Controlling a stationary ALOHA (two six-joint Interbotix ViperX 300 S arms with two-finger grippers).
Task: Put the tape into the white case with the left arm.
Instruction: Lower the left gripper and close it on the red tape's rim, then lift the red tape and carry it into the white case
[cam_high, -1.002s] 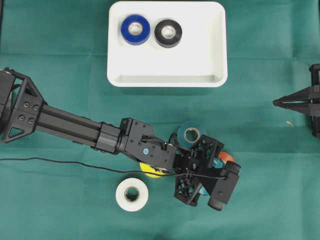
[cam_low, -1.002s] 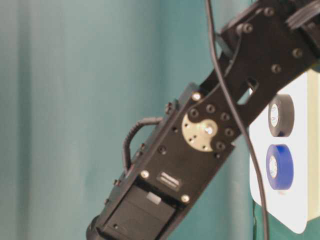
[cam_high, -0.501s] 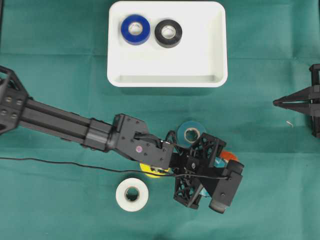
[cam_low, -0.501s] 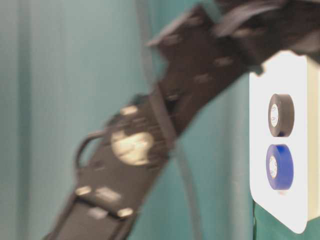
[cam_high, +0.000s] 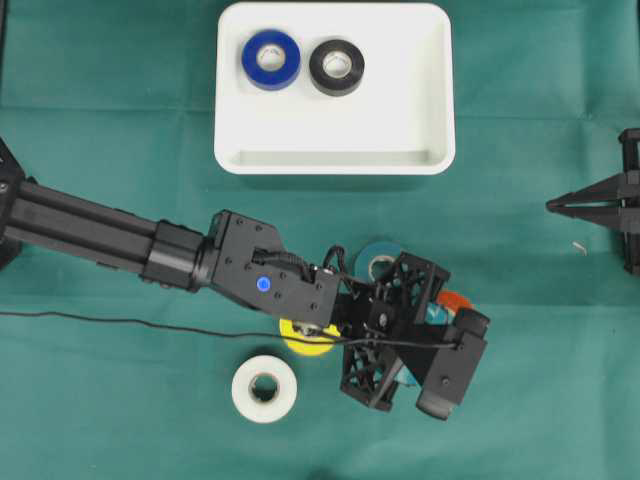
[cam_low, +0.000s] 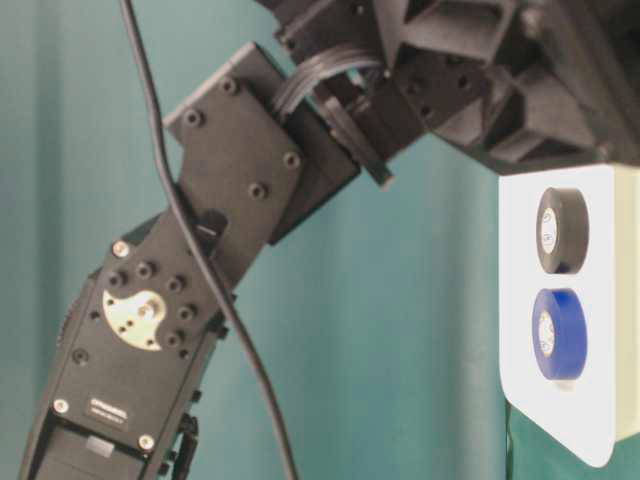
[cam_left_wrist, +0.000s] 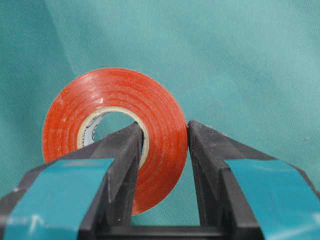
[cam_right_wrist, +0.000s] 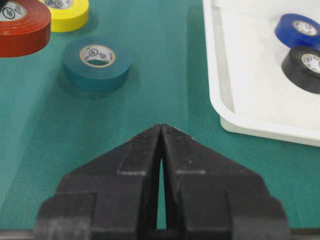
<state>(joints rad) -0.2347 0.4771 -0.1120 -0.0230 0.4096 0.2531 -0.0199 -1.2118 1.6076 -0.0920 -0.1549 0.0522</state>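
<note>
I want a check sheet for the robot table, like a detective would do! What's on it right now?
Surface: green cloth.
Job's things: white case holds blue roll and black roll; red roll in the left gripper.
Clutter: white roll, yellow roll, teal roll on the cloth.
Grippers: left gripper shut on the red roll's wall; right gripper shut, empty.
Cables: thin black cable across the cloth.
Surroundings: nothing seen.

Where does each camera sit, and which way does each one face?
Overhead: above, looking down on the white case and the left arm.
Table-level: low and turned sideways, toward the left arm's links.
Left wrist: along the left gripper, shut on the red tape.
Right wrist: along the shut right gripper.
All but the left wrist show the blue tape.
</note>
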